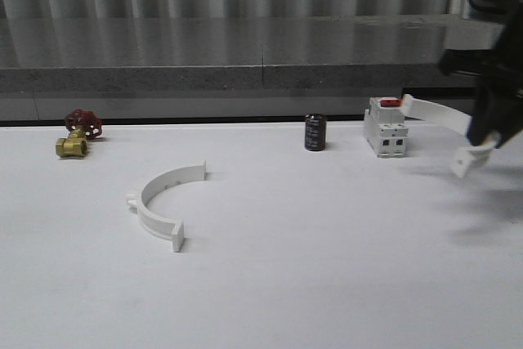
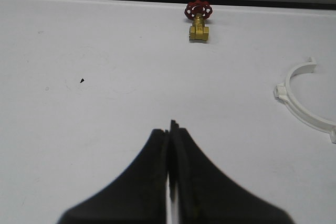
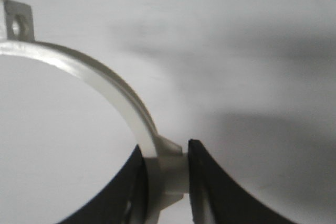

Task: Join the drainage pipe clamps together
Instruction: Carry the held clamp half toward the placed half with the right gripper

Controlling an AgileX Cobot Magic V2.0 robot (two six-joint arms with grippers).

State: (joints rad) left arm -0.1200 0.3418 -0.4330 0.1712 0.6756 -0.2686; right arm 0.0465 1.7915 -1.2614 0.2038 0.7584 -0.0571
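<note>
A robot's right claw (image 1: 489, 132) grips one white drainage pipe clamp half (image 1: 445, 124) and holds it above the white surface (image 1: 327, 267) at the far right, just beside a white circuit breaker with a red top (image 1: 386, 126). In the right wrist view the claw's black fingers (image 3: 207, 182) are pinched on the half-ring's thickened rim near its middle, the arc sweeping away to a drilled end tab (image 3: 17, 21). The second clamp half (image 1: 162, 201) lies flat on the surface well to the left, its open side facing right, end tabs free and nothing touching it. The left claw (image 2: 169, 169) hangs over a bare stretch of the surface with its fingers pressed together and nothing between them; a brass valve with a red handwheel (image 2: 198, 22) stands beyond it, the resting half-ring off to one side. A small black cylinder (image 1: 315, 132) stands near the breaker. The job looks to be at an early stage: one half is in hand, but the two pieces are well apart and have yet to be brought together, lined up tab to tab and joined.
</note>
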